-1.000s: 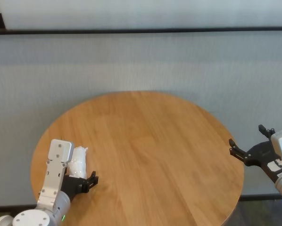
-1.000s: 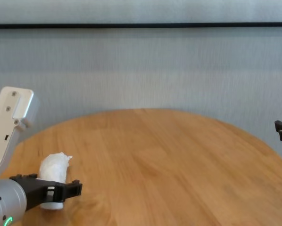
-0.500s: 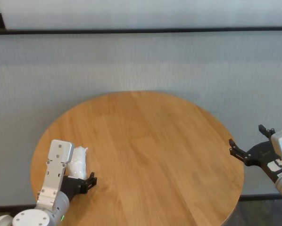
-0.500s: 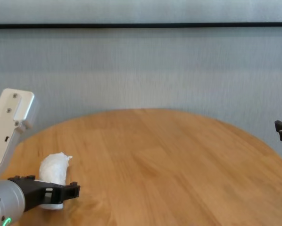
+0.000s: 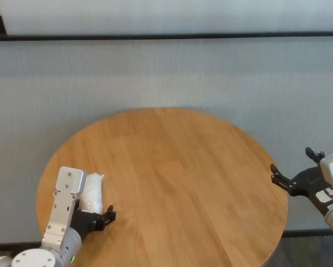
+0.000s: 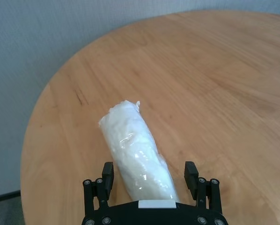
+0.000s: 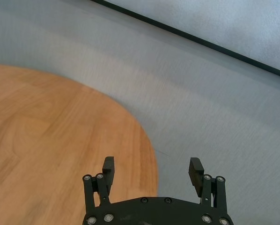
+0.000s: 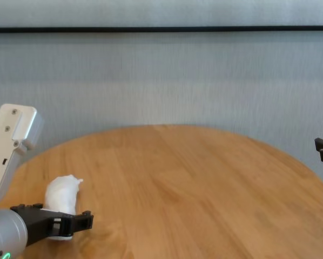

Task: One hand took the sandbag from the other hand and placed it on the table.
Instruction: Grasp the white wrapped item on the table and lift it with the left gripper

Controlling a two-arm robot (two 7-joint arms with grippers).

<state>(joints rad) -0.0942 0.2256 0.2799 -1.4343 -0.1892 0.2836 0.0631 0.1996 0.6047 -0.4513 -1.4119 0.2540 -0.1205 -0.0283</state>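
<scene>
Sandbag (image 6: 136, 149): it lies on the table (image 5: 177, 183), in the near-left part, close to the edge on the robot's left side.
Long axis: it runs away from the left gripper (image 6: 149, 174), starting between the two fingers; the twisted end is the far one, pointing to the back edge of the table.
Left gripper state: the jaws stand wide, one finger on each side of the near end of the bag. The wrist view shows free space on both sides, so nothing is held.
Contact: the bag seems to rest on the wood by its own weight; whether the near end touches the gripper body cannot be told, because this part is hidden.
Right gripper (image 7: 152, 172): also spread wide and empty, parked at the right edge of the table, well apart from the bag.
Nearer arm: the left one, clearly.
Stage: by judgement, the left gripper is in place and set to grasp the bag.
Next move: probably closing the left jaws on the near end of the bag.
</scene>
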